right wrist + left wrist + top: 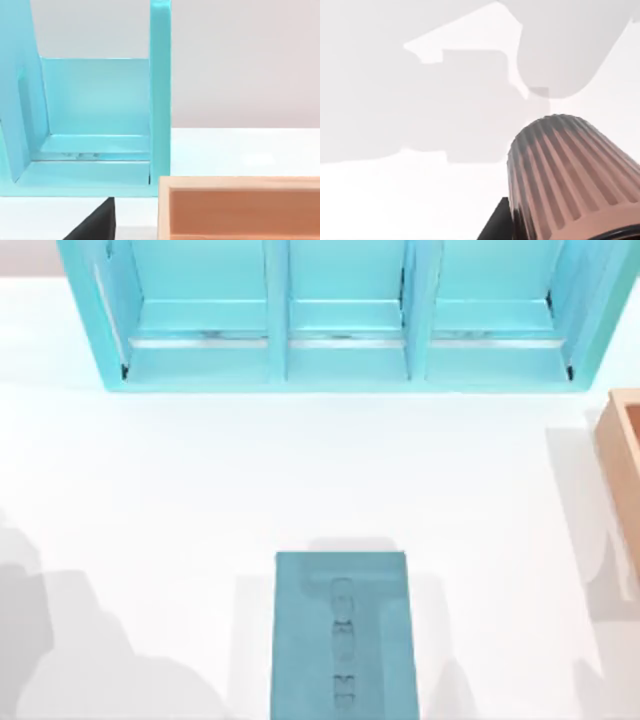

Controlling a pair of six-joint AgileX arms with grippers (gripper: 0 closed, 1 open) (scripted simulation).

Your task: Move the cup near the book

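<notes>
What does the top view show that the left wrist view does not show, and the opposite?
The top view has the flat teal-blue book, the light-blue three-bay shelf at the far edge, and an orange-tan box at the right edge. The left wrist view has the ribbed reddish-brown cup close to the camera, beside a dark part of the left gripper. Both views share the white table with grey shadows on it.

A white table (200, 490) spreads under even light, with soft grey shadows pooling toward its near left corner. At its far edge stands a light-blue three-bay shelf (345, 340). Right of the shelf sits an open orange-tan wooden box (240, 210).
</notes>
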